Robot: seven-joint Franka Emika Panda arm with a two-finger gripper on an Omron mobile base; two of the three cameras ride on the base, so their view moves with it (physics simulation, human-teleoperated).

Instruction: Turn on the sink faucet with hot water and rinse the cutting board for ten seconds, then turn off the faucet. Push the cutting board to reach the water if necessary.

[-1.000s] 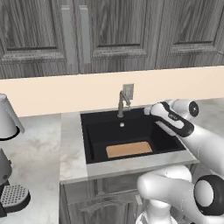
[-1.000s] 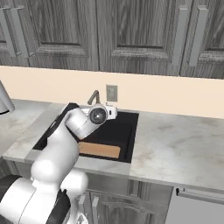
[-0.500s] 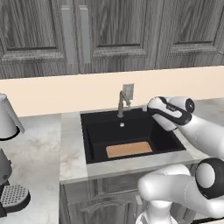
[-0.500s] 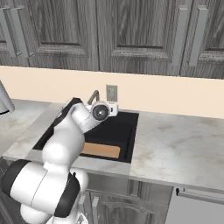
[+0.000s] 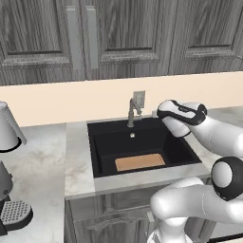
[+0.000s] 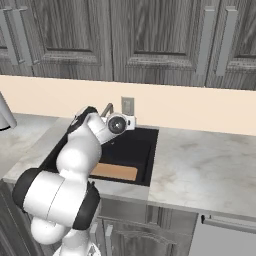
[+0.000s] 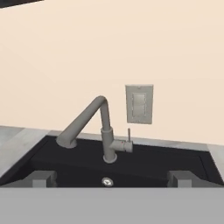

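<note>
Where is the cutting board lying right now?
The cutting board lies flat on the floor of the sink, against its front wall and right of centre in the left base view, well forward of the faucet.

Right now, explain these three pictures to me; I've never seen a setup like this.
This is a computer-rendered kitchen with a white robot arm on a base. Two cameras sit behind it, to its left and right; the third rides on its hand and looks along the gripper, whose two grey fingertips stand wide apart, holding nothing. A black sink is set in a marble counter. A tan cutting board lies flat near the basin's front edge. The grey faucet stands at the back, below a wall switch plate; no water runs. A grey kettle stands to the far left.
</note>
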